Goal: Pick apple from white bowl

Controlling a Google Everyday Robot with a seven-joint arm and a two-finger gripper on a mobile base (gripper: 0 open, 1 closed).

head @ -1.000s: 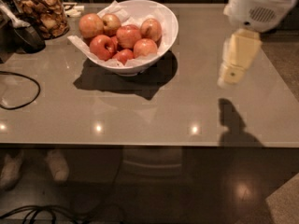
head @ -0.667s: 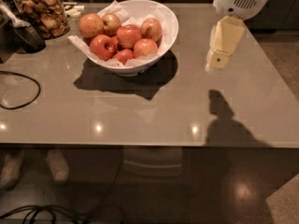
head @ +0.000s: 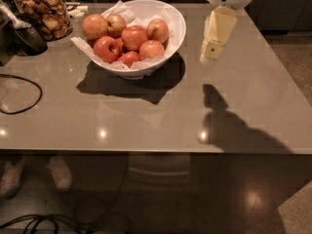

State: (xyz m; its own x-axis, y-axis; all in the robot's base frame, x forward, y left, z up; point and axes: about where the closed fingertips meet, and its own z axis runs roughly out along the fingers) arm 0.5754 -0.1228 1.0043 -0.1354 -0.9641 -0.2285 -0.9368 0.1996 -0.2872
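Cream claw [head: 210, 54] | pointing down above table [head: 146, 121] | right of white bowl [head: 177, 28]

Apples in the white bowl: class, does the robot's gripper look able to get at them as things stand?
Probably yes. The gripper hangs above the table just right of the white bowl, nothing stands between them, and the apples lie uncovered in its open top.

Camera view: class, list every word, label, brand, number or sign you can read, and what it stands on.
No text can be read.
No label on the glass jar.
No marks on the white bowl or apples.
No writing on the gripper, hanging right of the bowl above the table.
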